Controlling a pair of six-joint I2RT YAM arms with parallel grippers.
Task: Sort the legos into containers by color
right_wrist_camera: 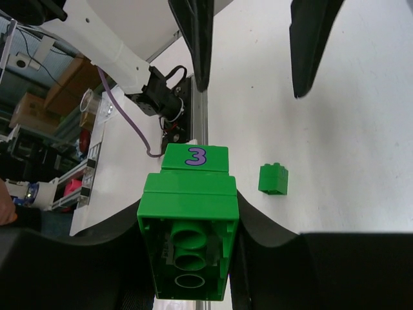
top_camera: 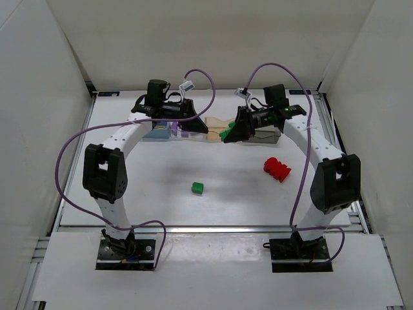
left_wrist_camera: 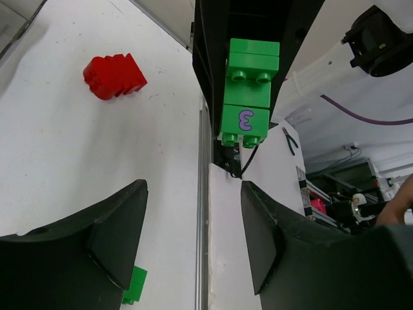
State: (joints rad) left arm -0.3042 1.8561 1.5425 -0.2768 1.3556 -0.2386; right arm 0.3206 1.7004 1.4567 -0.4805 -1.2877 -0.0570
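**A:** Where is the green lego cluster in relation to the boxes?

**B:** It is held off the surface in the right gripper, by the back row. From above, the pale orange container sits just at its 11 o'clock. The smoky grey container is at its 3 o'clock. The cluster's long axis lies slantwise across the gripper.

**A:** How is it gripped?

**B:** The gripper is clamped tight on the cluster's near end. The numbered brick pokes out beyond the tips.

**A:** And the left gripper?

**B:** It is roughly half spread with nothing in its gap, and it faces the cluster head-on from nearby.

**A:** What else is on the surface?

**B:** There's a loose green brick at the right gripper's 7 o'clock. The red lego is at its 4 o'clock, nearer the right arm. I can't tell which box takes green, but I'd judge either is a short carry.
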